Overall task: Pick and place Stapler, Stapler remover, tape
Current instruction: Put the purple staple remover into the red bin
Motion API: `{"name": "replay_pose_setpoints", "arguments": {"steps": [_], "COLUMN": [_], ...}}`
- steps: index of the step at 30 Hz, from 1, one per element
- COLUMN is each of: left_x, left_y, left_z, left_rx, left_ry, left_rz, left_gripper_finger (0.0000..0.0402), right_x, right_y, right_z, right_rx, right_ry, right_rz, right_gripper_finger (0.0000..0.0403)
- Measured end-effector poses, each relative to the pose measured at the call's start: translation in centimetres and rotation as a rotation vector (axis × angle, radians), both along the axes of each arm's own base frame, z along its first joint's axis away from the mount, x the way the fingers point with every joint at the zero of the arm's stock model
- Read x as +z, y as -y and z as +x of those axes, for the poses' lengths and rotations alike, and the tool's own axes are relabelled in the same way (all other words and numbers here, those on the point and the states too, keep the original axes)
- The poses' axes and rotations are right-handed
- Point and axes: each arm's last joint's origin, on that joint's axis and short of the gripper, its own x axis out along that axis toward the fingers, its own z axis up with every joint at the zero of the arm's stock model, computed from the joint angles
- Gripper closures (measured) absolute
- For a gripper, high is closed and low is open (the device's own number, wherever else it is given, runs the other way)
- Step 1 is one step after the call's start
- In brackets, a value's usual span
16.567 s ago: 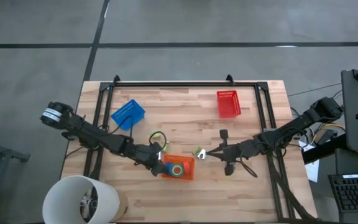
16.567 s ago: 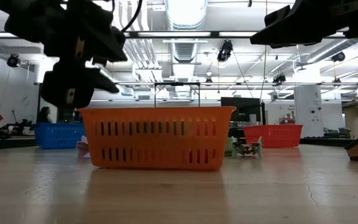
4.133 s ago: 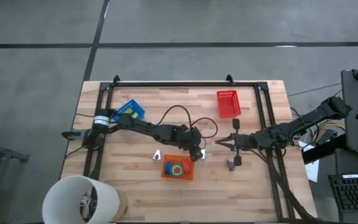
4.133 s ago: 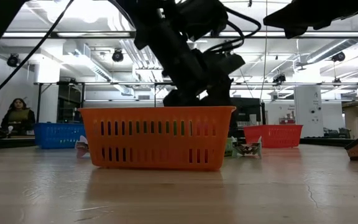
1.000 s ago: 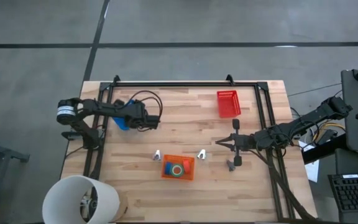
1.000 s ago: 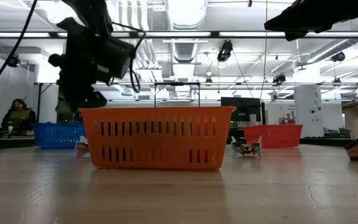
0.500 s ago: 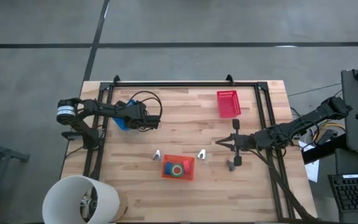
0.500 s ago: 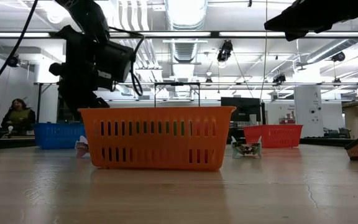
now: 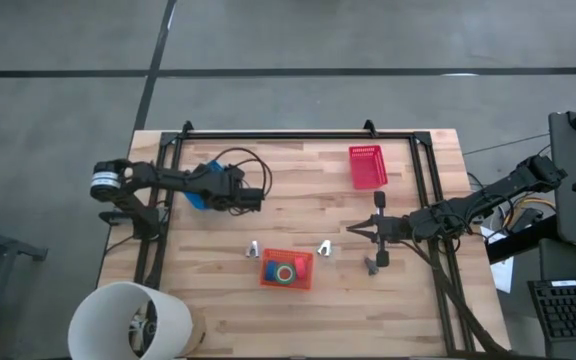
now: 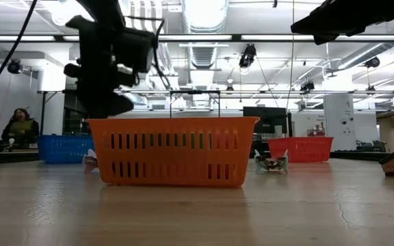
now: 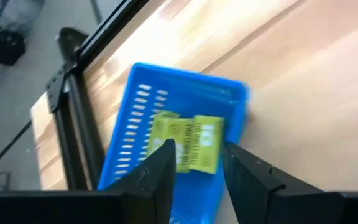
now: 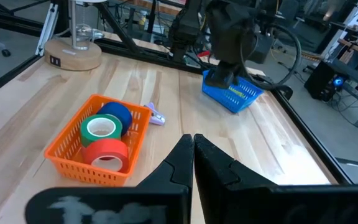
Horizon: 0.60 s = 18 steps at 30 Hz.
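Now, left gripper (image 9: 259, 197): hangs just past the blue basket's inner corner, fingers (image 11: 160, 177) parted with nothing between them; the left wrist view looks down between them into the basket.
Blue basket (image 9: 196, 180): sits at the table's left rear, partly covered by the left arm in the high view; holds several yellow-green packets (image 11: 188, 144) lying flat on its floor.
Right gripper (image 9: 351, 229): waits over the right middle of the table, fingers (image 12: 180, 160) pressed together, empty.
Orange basket (image 9: 301, 275): front centre, between the two arms and well apart from the blue basket.
Tape: the green roll (image 12: 102, 129) and the red roll (image 12: 107, 152) lie side by side in the orange basket, with a blue roll (image 12: 118, 112) to the left of the green one.
Small pale items: one (image 9: 253, 248) just beside the orange basket's rear left corner, another (image 9: 324, 247) just off its rear right corner; too small to tell what they are.
Red basket (image 9: 366, 166): right rear of the table, away from both grippers.
Dark object (image 9: 372, 265): on the wood just in front of the right gripper; cannot tell what it is.
Table (image 9: 298, 310): pale wood, black frame rails at the back and sides.
White bucket (image 9: 128, 322): at the front left corner.
Person (image 10: 20, 127): seated far off in the room, seen in the low view.
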Motion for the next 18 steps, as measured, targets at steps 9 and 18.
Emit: {"name": "replay_pose_setpoints", "arguments": {"steps": [9, 18], "left_x": [1.7, 0.9], "left_y": [3.2, 6.6], "left_z": [2.3, 2.7], "left_rx": [-0.149, -0.301], "left_ry": [0.139, 0.172], "left_rz": [-0.085, -0.268], "left_gripper_finger": [0.0268, 0.0268], "right_x": [0.0, 0.0], "right_y": [0.0, 0.0], "right_z": [0.0, 0.0], "right_rx": [-0.002, -0.002], "right_ry": [0.001, 0.0], "right_rz": [0.008, 0.008], "right_gripper_finger": [0.0394, 0.0394]}}
